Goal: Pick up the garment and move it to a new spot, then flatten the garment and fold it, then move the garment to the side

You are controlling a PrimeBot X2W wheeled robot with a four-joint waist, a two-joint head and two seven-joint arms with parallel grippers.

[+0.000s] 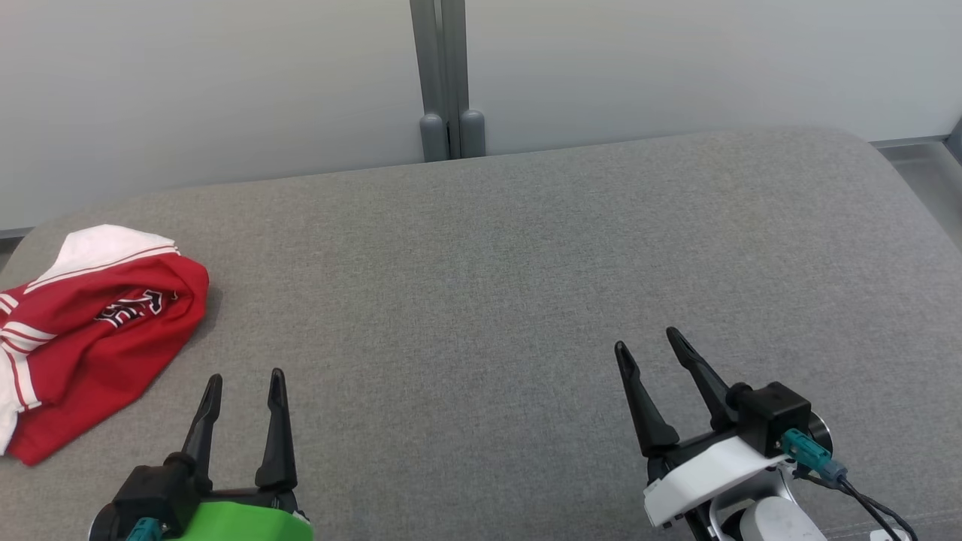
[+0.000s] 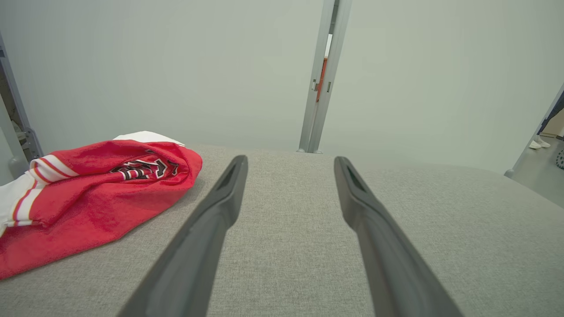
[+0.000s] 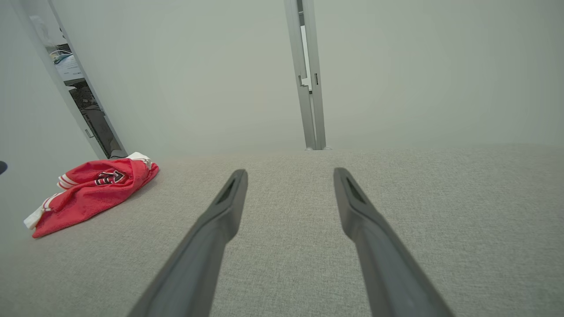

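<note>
My own two dark fingers sit closest: the left gripper [image 1: 246, 376] at the lower left of the head view, the right gripper [image 1: 646, 340] at the lower right. Both are spread wide with nothing between them, hovering low over the grey padded surface [image 1: 481, 255].

The garment [image 1: 98, 338] is a red jersey with white striped trim. It lies in a crumpled heap at the far left edge of that surface, just beside my left gripper and a little ahead of it, and well apart from my right. Neither claw touches it.

I judge that I'm at the very start — the pick-up has not begun, and nothing is flattened or folded. The next move seems to belong to my left arm: swing left and slightly forward over the heap, come down on a raised ridge of cloth, and pinch through enough layers that it lifts as one piece and doesn't peel open.

In the head view the heap's long axis runs diagonally, from the near left corner up toward the far right. A white panel caps the far end, the dark lettering faces up beside it, and the striped trim lies along the left edge. Which end is the neck I cannot tell — it is too bunched.
</note>
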